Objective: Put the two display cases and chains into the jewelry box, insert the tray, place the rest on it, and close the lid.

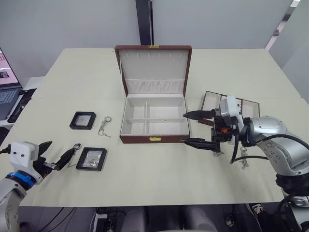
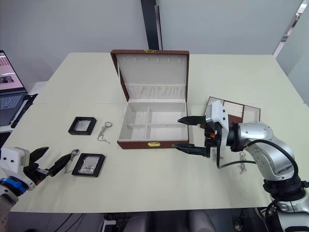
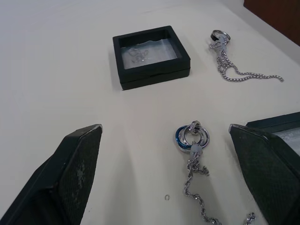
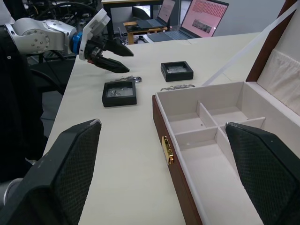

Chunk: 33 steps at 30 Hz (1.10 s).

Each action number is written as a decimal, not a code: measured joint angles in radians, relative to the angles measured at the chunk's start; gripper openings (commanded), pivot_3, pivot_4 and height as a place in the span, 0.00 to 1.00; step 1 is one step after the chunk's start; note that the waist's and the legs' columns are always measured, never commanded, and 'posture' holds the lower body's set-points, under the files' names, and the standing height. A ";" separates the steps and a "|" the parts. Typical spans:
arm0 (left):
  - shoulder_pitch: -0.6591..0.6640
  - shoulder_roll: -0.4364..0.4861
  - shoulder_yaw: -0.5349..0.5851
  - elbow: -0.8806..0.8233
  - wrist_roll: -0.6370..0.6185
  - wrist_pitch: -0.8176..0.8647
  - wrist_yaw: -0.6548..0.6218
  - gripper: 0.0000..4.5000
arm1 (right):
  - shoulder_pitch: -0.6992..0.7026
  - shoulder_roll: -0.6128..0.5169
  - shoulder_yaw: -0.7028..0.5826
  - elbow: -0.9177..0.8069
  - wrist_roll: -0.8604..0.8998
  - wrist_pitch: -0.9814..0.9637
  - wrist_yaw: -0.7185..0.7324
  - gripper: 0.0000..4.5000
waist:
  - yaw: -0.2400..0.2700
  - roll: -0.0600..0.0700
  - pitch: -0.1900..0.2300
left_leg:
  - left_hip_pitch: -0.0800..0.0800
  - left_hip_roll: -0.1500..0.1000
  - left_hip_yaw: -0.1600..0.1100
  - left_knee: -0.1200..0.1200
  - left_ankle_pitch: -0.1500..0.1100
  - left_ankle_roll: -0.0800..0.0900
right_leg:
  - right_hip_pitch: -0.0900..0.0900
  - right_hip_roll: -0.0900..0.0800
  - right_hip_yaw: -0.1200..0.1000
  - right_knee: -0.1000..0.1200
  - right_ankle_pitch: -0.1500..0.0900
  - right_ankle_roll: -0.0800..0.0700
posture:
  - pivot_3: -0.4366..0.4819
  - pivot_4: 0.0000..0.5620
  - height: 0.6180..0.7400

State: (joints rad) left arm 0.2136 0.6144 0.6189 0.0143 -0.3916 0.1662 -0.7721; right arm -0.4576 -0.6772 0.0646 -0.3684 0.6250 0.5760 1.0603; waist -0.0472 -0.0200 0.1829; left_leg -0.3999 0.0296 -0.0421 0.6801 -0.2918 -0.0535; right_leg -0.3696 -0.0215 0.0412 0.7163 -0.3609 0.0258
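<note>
The brown jewelry box (image 1: pixel 154 138) stands open mid-table, lid up, white compartments empty. One black display case (image 1: pixel 82 120) lies to its left, the other display case (image 1: pixel 91 158) nearer the front edge. A chain with a ring (image 1: pixel 104 126) lies between the far case and the box. A second chain with blue and silver rings (image 3: pixel 192 140) lies beside the near case, between the tips of my open left gripper (image 1: pixel 62 147). My right gripper (image 1: pixel 183 128) is open and empty by the box's right front corner. The brown tray (image 1: pixel 210 100) lies behind it.
Small pieces of jewelry (image 1: pixel 244 162) lie on the table beside my right arm. A laptop (image 1: pixel 7 94) sits on a desk off the table's left edge. The table's front edge runs nearer to me than both grippers.
</note>
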 measured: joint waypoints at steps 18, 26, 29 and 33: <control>0.009 -0.086 -0.069 0.069 0.019 -0.090 0.047 1.00 | -0.060 -0.002 0.019 0.061 -0.015 0.003 0.060 0.99 | 0.005 -0.002 -0.002 | 0.000 0.000 -0.001 0.000 0.000 0.000 | 0.001 0.000 -0.001 0.000 0.000 0.000 | 0.48 0.27 1.00; 0.010 -0.066 -0.084 0.078 0.018 -0.076 0.052 1.00 | -0.060 -0.010 0.019 0.060 -0.014 0.007 0.059 0.99 | 0.007 -0.002 -0.002 | 0.001 0.000 -0.001 0.000 0.000 0.000 | 0.001 0.000 -0.001 0.000 0.000 0.000 | 0.48 0.27 1.00; 0.009 -0.062 -0.084 0.078 0.011 -0.060 0.052 1.00 | -0.059 -0.010 0.019 0.060 -0.014 0.007 0.059 0.99 | 0.007 -0.002 -0.002 | 0.001 0.000 -0.001 0.000 0.000 0.000 | 0.001 0.000 -0.001 0.000 0.000 0.000 | 0.48 0.27 1.00; 0.000 -0.062 -0.093 0.076 0.001 -0.041 0.051 0.74 | -0.059 -0.010 0.019 0.060 -0.014 0.007 0.059 1.00 | 0.007 -0.002 -0.002 | 0.001 0.000 -0.001 0.000 0.000 0.000 | 0.001 0.000 -0.001 0.000 0.000 0.000 | 0.48 0.27 1.00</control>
State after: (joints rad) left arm 0.2136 0.5519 0.5258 0.0904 -0.3909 0.1250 -0.7210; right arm -0.5166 -0.6877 0.0831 -0.3087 0.6107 0.5832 1.1197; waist -0.0401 -0.0217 0.1809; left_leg -0.3986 0.0295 -0.0428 0.6799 -0.2917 -0.0535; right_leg -0.3683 -0.0212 0.0405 0.7162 -0.3608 0.0257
